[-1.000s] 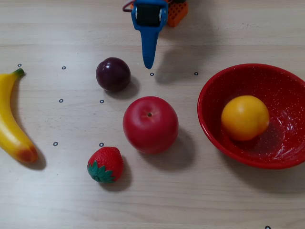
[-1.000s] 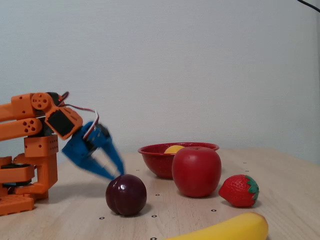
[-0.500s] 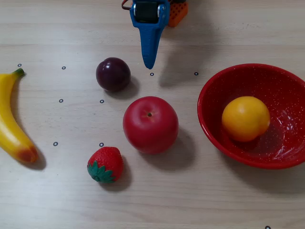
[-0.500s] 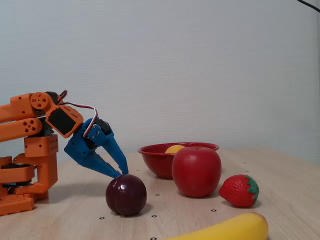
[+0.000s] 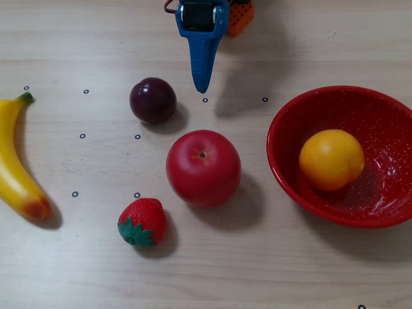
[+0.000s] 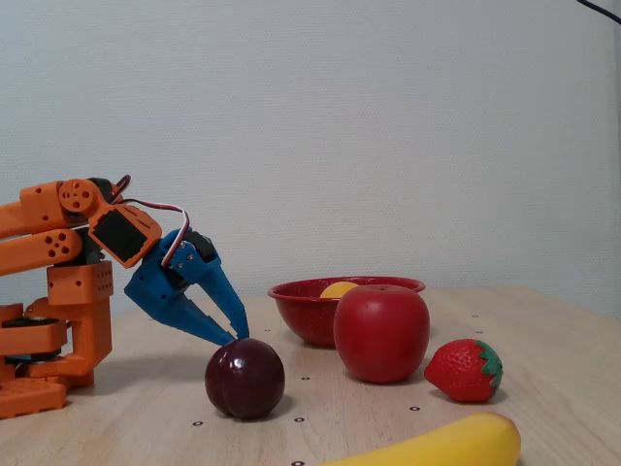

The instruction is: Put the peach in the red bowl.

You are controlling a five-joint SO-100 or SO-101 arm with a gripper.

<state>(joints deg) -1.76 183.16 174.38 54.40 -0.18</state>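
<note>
The peach (image 5: 331, 159) is seen resting inside the red bowl (image 5: 386, 217), well apart from the gripper (image 5: 202, 87). The jaws are closed and empty, beside the plum (image 5: 153, 100).

Orange arm (image 6: 58, 291) sat folded low at the left of the fixed view, base on the table, upper links stacked and angled forward. Wrist pitched down — blue gripper (image 6: 236, 333) pointed toward the tabletop, tips just above it. Its two fingers (image 6: 215, 287) were nearly together, only a thin gap near the tips, nothing between them. In the overhead view the gripper (image 5: 202, 88) entered from the top edge — narrow blue wedge tapering to a point.
</note>
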